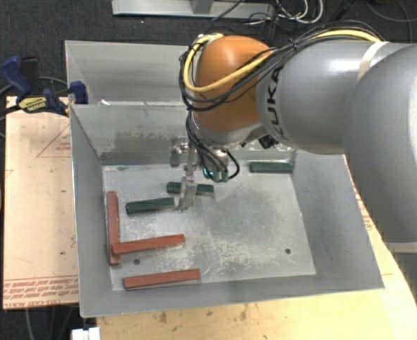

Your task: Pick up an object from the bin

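My gripper (185, 202) hangs below the arm's orange cover, low over the middle of the bin floor. Its tip comes down between two dark green bars. One short dark green bar (200, 188) lies just behind the tip and is partly hidden by it. A longer dark green bar (149, 205) lies flat just to the left, its right end close to the tip. I see nothing held in the gripper.
A third dark green bar (270, 166) lies at the back right by the bin wall. Three red-brown bars lie at the front left: one along the left wall (112, 225), one across (151, 244), one near the front edge (161, 278). The arm overhangs the bin's right side.
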`<act>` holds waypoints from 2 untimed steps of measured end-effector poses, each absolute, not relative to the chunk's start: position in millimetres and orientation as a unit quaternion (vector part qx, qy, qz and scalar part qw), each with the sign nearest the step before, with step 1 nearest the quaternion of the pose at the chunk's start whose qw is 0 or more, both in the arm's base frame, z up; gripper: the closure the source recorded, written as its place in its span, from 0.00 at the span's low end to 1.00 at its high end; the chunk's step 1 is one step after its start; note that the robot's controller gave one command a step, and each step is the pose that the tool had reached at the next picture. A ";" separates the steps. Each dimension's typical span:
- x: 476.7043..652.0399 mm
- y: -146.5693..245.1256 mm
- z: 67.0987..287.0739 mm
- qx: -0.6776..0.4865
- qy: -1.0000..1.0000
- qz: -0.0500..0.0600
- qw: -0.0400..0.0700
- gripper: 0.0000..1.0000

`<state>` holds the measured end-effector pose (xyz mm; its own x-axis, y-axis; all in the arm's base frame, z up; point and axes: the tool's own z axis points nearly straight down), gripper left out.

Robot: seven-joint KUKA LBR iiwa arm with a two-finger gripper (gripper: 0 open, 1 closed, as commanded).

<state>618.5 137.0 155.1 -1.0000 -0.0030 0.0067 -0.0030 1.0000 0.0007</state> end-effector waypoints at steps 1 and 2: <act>648.1 101.6 65.3 0.039 -0.999 0.000 0.002 0.00; 650.3 104.0 71.3 0.040 -0.999 -0.001 -0.002 1.00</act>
<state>650.3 104.0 71.3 -0.9968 -0.0798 -0.0041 -0.0798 0.9968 0.0020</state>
